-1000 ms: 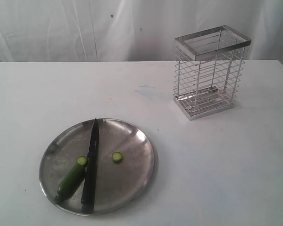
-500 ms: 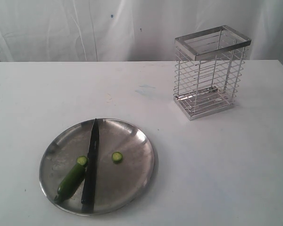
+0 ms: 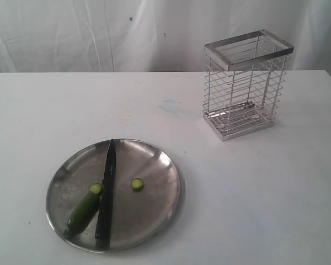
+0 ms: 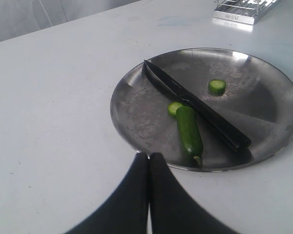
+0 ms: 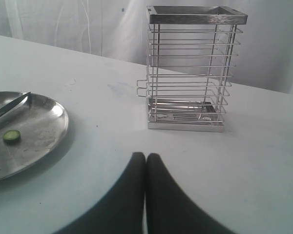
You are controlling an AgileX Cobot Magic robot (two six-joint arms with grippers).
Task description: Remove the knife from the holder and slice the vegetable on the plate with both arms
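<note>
Nothing has shifted on the surface (image 3: 254, 193) in the last second. The empty holder (image 3: 245, 83) stands ahead of my right end effector (image 5: 145, 158). The plate (image 3: 154, 165) lies just ahead of my left end effector (image 4: 148, 158), carrying the knife (image 3: 106, 187) beside the vegetable (image 3: 81, 212) and a cut slice (image 3: 137, 184). Both end effectors are pressed together, empty, so slicing looks finished.

The plate (image 3: 154, 205) sits on the worktop (image 3: 254, 193), at the front left. The knife (image 3: 106, 190) lies on the plate, with the vegetable (image 3: 81, 212) just beside it on the left and a slice (image 3: 137, 184) on its right. The holder (image 3: 245, 83) stands behind, on the right.
</note>
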